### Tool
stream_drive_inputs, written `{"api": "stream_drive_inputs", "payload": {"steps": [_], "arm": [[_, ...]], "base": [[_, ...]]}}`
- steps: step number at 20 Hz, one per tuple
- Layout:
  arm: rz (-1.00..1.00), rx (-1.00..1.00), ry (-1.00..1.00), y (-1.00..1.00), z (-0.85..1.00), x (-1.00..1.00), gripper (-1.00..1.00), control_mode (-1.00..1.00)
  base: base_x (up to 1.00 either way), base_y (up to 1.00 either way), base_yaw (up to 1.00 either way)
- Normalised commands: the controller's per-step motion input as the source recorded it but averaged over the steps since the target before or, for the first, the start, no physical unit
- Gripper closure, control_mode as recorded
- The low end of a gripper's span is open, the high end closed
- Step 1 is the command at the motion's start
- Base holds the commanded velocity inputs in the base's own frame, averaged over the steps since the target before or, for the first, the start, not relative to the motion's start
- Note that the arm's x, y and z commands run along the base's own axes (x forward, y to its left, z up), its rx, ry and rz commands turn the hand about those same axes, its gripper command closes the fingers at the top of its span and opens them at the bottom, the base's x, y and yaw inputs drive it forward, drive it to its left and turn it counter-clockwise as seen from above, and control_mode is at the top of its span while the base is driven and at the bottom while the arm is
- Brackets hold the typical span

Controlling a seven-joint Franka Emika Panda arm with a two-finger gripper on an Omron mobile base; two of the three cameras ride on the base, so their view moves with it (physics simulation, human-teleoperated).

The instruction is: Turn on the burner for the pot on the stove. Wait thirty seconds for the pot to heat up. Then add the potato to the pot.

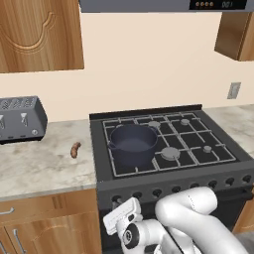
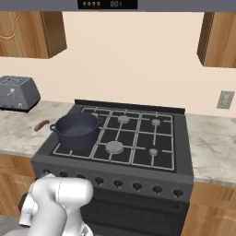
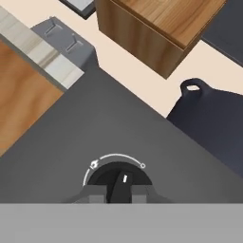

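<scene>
Here the gripper (image 3: pixel 119 194) is pinched shut on the leftmost front knob (image 3: pixel 121 182) of the stove (image 1: pixel 149 184), below the pot (image 1: pixel 133 144) on the front-left grate. A slipping pinch could leave the burner unlit, judging by the narrow grip. The potato (image 1: pixel 75 149) lies on the counter (image 1: pixel 39 163) left of the stove.

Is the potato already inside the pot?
No, the potato lies on the counter left of the stove, apart from the pot.
</scene>
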Motion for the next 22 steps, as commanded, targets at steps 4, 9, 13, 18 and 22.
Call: {"api": "stream_drive_inputs", "payload": {"steps": [4, 9, 13, 18, 22], "arm": [[0.18, -0.79, 0.0, 0.21, 0.62, 0.0, 1.0, -1.0], [0.19, -0.82, 0.02, 0.3, 0.6, 0.0, 1.0, -1.0], [0.21, -0.76, 0.07, 0.38, 0.59, 0.06, 1.0, -1.0], [0.19, -0.56, 0.03, 0.36, 0.79, -0.04, -1.0, -1.0], [0.21, -0.43, -0.17, 0.25, 1.0, -0.54, -1.0, -1.0]], "base": [[0.0, 0.0, 0.0], [0.0, 0.0, 0.0], [0.0, 0.0, 0.0], [0.0, 0.0, 0.0], [0.0, 0.0, 0.0]]}}
